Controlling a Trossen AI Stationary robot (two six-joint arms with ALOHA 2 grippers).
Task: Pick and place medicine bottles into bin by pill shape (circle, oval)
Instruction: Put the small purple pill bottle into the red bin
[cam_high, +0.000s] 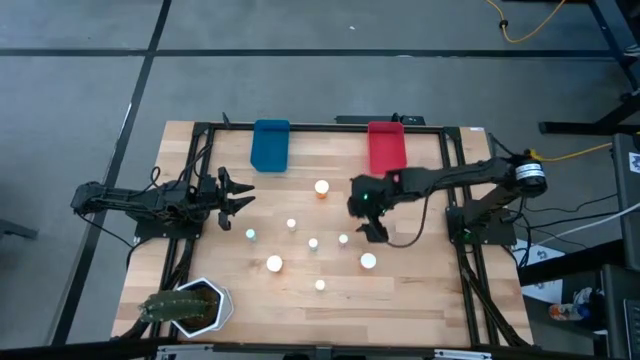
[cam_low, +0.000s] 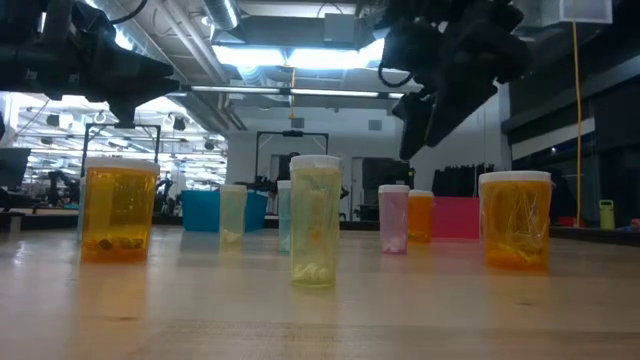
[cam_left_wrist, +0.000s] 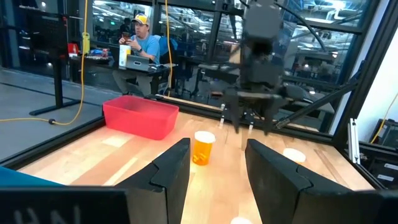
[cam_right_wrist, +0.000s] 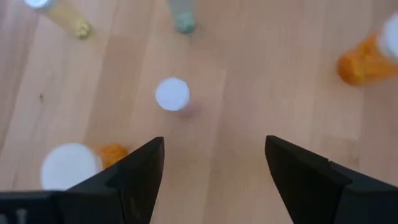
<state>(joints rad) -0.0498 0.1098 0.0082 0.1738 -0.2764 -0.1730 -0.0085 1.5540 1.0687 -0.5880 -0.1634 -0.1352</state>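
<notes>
Several medicine bottles with white caps stand upright on their bases across the middle of the wooden table (cam_high: 430, 290): an amber one (cam_high: 321, 188) farthest back, small pale ones (cam_high: 313, 243), and larger ones nearer the front (cam_high: 274, 264). My right gripper (cam_high: 370, 230) hangs open above the table, slanting down, just right of a pale bottle (cam_high: 343, 239); in the right wrist view its fingers (cam_right_wrist: 214, 149) frame bare wood short of a white cap (cam_right_wrist: 172, 94). My left gripper (cam_high: 237, 196) waits open and level at the table's left, with nothing between its fingers (cam_left_wrist: 217, 152).
A blue bin (cam_high: 270, 145) and a red bin (cam_high: 386, 147) sit at the far edge. A green plant in a white pot (cam_high: 188, 306) stands at the near left corner. Black frame rails (cam_high: 200, 160) run along the table's sides. A person sits at a desk beyond the table (cam_left_wrist: 142, 43).
</notes>
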